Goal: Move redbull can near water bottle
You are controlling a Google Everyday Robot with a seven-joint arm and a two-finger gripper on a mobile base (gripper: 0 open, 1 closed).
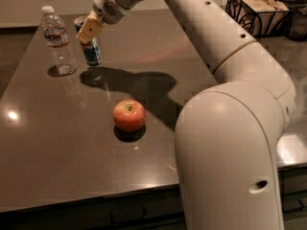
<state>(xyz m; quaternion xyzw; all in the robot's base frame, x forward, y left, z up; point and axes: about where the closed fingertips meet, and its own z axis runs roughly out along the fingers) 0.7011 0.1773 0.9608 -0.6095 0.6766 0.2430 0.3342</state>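
At far left of dark glossy table point(43, 166): tan-padded gripper point(89, 30) clamps top of slim blue-silver redbull can point(93, 52), keeping it upright for set-down, just beside clear ribbed water bottle point(58, 44), not touching. Round red apple point(129, 115) sits well apart.

Light: dim, warm | glare: spot lower left on surface point(12, 115) | shadow: arm's, centre, below gripper point(87, 28) gripping redbull can point(92, 54), upper left
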